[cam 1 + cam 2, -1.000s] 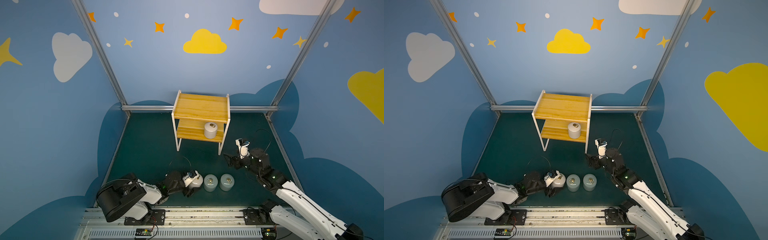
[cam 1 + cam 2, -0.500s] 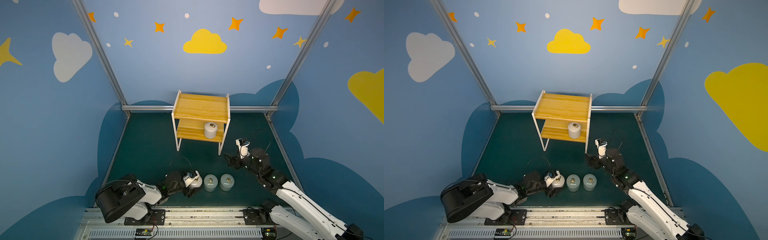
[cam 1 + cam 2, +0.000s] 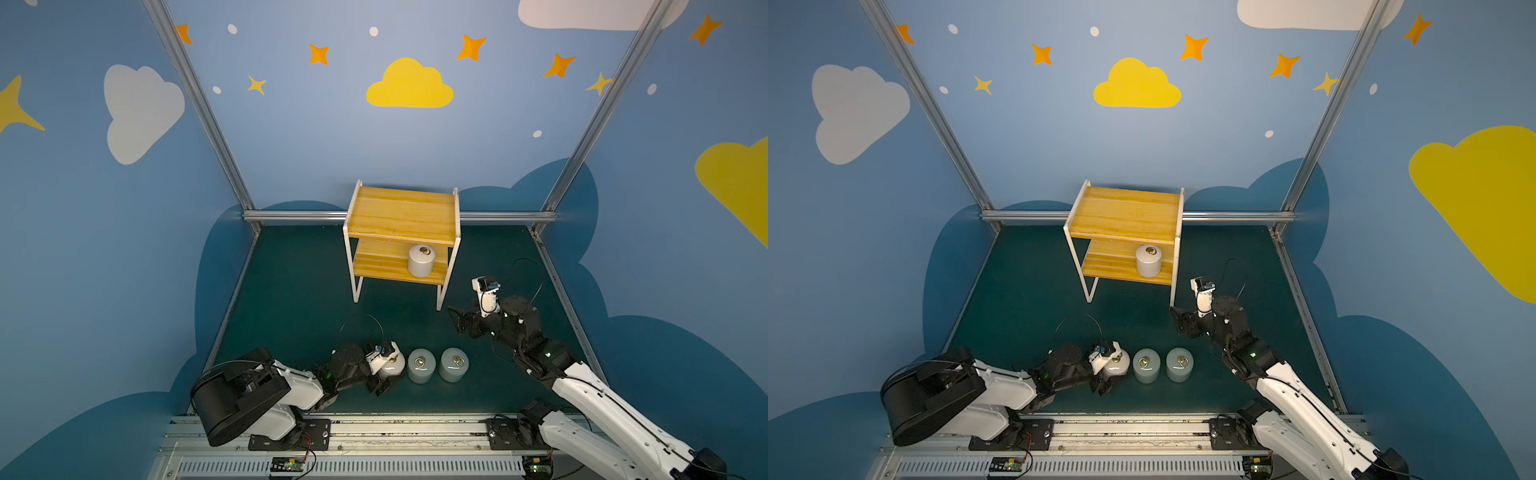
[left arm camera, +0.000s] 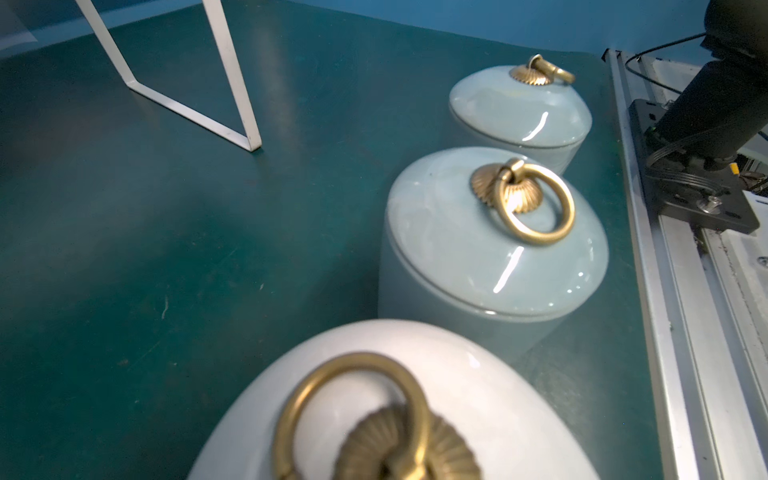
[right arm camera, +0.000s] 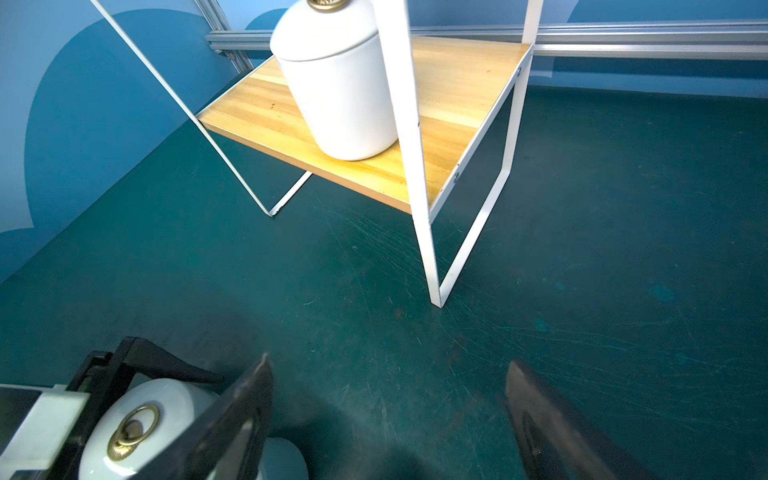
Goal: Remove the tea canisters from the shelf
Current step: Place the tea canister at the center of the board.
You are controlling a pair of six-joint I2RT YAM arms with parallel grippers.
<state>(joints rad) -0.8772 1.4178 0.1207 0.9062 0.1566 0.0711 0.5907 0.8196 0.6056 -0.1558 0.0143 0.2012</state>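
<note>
Right gripper [image 3: 458,322], jaws wide and empty, hangs near the shelf's [image 3: 401,216] front leg. Left gripper [image 3: 386,370] straddles an off-white canister [image 3: 397,368] on the floor [image 3: 299,299]; grip cannot be determined. Two grey-blue canisters [image 3: 421,365] [image 3: 454,364] stand beside it. Second off-white canister [image 3: 421,260] stands on the shelf's lower board.

Dim, soft overhead light — glare streaks on grey-blue canisters [image 4: 457,257], near off-white canister [image 4: 490,399] blurred

Left gripper [image 3: 386,370] wider around off-white canister [image 3: 396,365]
</note>
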